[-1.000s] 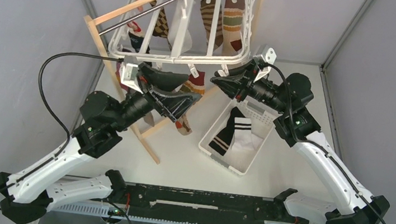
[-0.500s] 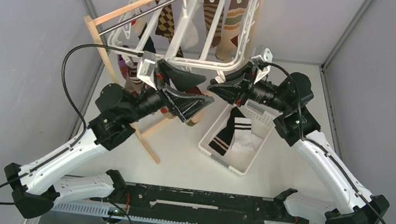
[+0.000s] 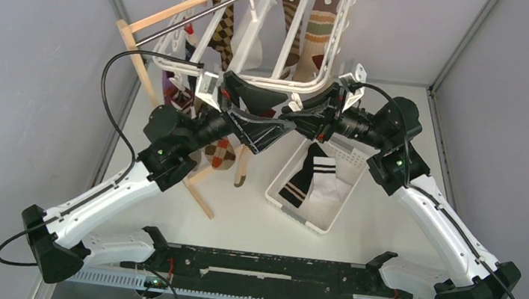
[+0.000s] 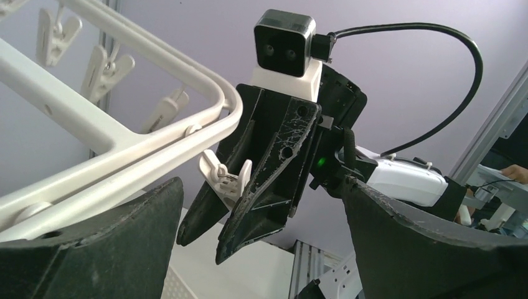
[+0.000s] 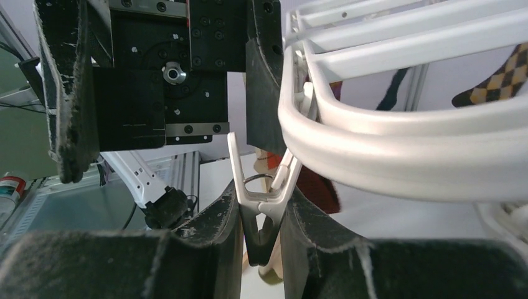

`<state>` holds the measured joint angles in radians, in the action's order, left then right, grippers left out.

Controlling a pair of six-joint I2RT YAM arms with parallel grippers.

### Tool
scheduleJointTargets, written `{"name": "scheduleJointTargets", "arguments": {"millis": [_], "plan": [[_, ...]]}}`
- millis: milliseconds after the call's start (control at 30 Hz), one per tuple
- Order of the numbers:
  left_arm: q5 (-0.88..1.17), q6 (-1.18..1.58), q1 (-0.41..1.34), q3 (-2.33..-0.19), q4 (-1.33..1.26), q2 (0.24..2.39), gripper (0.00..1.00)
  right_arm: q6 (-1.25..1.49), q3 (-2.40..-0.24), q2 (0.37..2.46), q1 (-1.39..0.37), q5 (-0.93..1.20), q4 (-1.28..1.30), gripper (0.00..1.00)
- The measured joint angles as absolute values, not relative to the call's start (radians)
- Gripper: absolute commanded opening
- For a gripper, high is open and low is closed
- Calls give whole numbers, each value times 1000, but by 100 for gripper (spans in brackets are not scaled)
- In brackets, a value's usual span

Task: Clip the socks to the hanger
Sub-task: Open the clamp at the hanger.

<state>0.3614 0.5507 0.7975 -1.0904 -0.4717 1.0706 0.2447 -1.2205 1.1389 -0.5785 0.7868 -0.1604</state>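
Grey panel walls close in a white tabletop, above which the hanger dangles from a wooden stand. Most of the socks already hang from its bars (argyle, brown-striped, tan-and-red among them). A black sock with white stripes and a white sock lie in the slotted basket below the frame's near right corner.

The right end effector is pressed onto a small white clip on the hanger's near rail, one pad on either side. The left end effector is spread wide just beside it, with nothing between its fingers.

The socks look soft, light and limp, so they should droop and fold. The cuff is the likely place to take hold, leaving a short edge to feed into a clip. The hanger hangs free and will probably swing or tilt when pushed.

The pads cover the clip's mouth, so I cannot tell whether it is open. The hanger's hook is visible over the rod near the overhead view's upper edge, and the left arm hides part of the lower socks.
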Motion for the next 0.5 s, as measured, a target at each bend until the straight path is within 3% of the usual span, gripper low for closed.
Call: {"name": "scheduleJointTargets", "arguments": {"millis": [300, 367, 433, 500], "plan": [[370, 561, 797, -1090, -526, 1101, 96, 249, -1221, 1139, -584, 784, -170, 0], [371, 561, 797, -1088, -545, 1104, 88, 249, -1221, 1139, -584, 783, -173, 0], [370, 559, 798, -1088, -560, 1108, 72, 248, -1221, 1139, -584, 783, -173, 0], [368, 553, 797, -1088, -570, 1112, 69, 248, -1221, 1139, -586, 789, -173, 0]]}}
